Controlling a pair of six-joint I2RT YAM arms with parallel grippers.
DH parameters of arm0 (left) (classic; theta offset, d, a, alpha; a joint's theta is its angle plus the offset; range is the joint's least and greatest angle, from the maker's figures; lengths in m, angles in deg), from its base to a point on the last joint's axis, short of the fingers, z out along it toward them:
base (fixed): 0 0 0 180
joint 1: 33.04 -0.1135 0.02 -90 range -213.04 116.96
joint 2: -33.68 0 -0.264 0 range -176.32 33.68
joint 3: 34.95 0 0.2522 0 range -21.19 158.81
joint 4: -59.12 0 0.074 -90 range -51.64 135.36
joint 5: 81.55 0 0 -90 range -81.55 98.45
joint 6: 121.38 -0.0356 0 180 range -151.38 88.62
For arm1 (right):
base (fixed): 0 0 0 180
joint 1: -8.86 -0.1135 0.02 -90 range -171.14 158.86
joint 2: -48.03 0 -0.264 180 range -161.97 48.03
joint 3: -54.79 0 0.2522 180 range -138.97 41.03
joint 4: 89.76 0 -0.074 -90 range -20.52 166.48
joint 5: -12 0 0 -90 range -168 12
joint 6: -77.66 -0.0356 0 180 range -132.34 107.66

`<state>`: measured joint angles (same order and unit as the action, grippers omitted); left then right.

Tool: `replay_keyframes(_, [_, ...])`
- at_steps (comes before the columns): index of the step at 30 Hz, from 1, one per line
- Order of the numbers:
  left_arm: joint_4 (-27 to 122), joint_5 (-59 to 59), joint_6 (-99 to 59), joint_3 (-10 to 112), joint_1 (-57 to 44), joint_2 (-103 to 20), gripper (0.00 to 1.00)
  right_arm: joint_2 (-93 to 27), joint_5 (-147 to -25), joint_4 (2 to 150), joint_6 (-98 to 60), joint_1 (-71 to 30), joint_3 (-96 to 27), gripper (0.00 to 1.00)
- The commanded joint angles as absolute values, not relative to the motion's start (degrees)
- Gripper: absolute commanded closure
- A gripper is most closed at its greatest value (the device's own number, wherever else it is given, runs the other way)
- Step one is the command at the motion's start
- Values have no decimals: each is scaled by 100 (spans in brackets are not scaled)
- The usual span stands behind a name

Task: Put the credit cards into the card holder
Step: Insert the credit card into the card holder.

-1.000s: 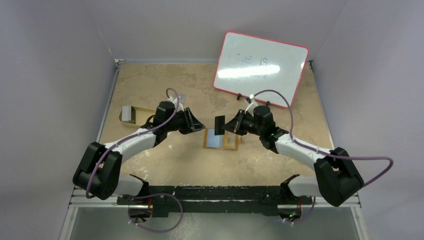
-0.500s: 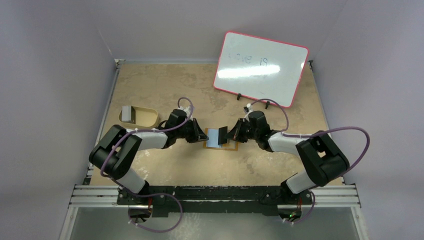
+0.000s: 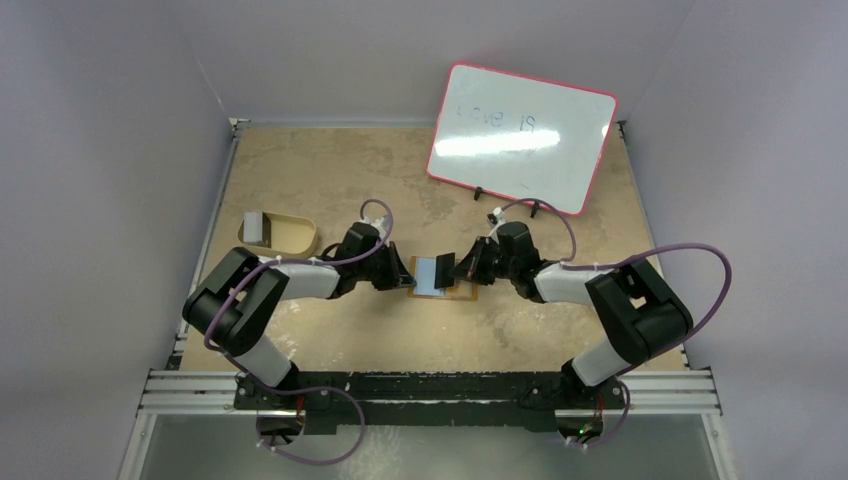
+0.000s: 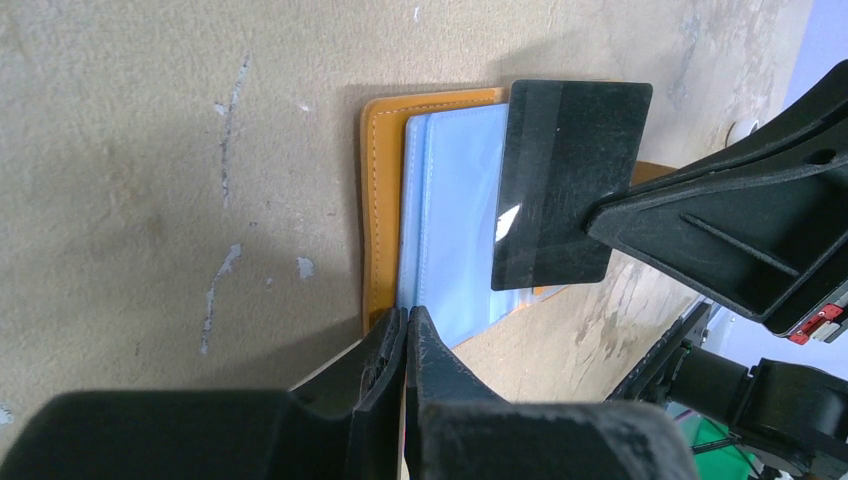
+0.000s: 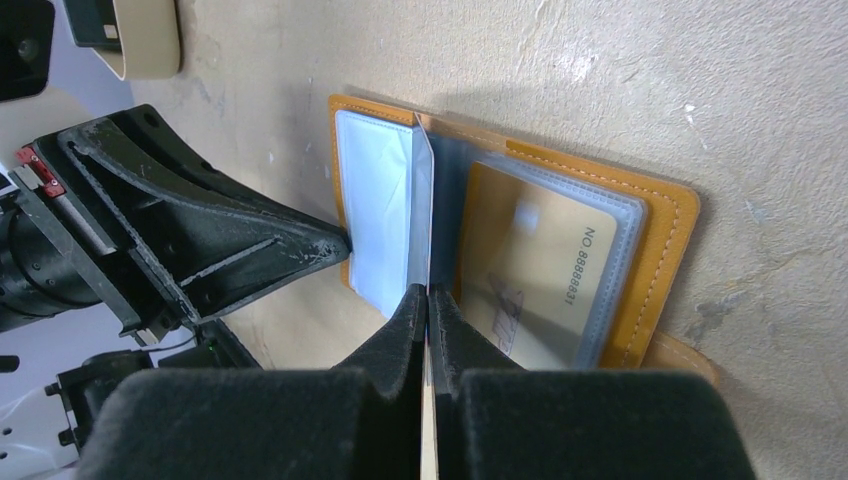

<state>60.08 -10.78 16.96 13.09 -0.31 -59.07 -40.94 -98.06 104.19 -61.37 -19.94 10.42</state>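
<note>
1. Shows a tan, mottled table [image 3: 330, 170], scuffed with pale flecks and thin scratches, boxed in by plain lilac-grey walls [image 3: 110, 150] at left, back and right
2. At the far right corner, marks a pink-rimmed whiteboard [image 3: 520, 135] propped at a tilt, with faint handwriting and a band of glare
3. Near the left edge, marks a beige tray [image 3: 295, 236] with a grey block [image 3: 254, 226] at its left end, well apart from the work
4. Along the near edge, notes a metal rail [image 3: 200, 385] spanning the table's width
5. At mid-table, locates the holder [image 3: 440, 294] lying open and flat, orange-brown with a stitched border, well clear of tray and whiteboard
6. On its right half, reveals a gold card [image 5: 535, 265] tucked in a clear sleeve [image 5: 590, 335], with a number printed along one edge
7. On its left half, reveals a glossy pale blue sleeve [image 4: 455, 220] lying over the leather
8. Places the left gripper [image 4: 405, 325] at the holder's left edge, fingers pressed together with tips touching that edge; cannot tell whether leather or sleeve is pinched
9. Places the right gripper [image 5: 427, 295] over the holder's middle, fingers clamped on a black card [image 4: 565, 185] held upright on edge above the fold; from the right wrist, reads as a thin line between the two halves; cannot tell whether its lower edge touches the holder
</note>
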Motion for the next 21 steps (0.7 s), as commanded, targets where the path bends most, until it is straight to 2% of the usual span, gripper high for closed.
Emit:
replay_keyframes(1, [5637,-725,1414,1365,98,-6029,100,-4087,-9813,10228,-6044,-1979,1114,100])
replay_keyframes(21, [5446,-500,1420,1374,189,-6051,100,-4156,-9737,10258,-5936,-1979,1310,100])
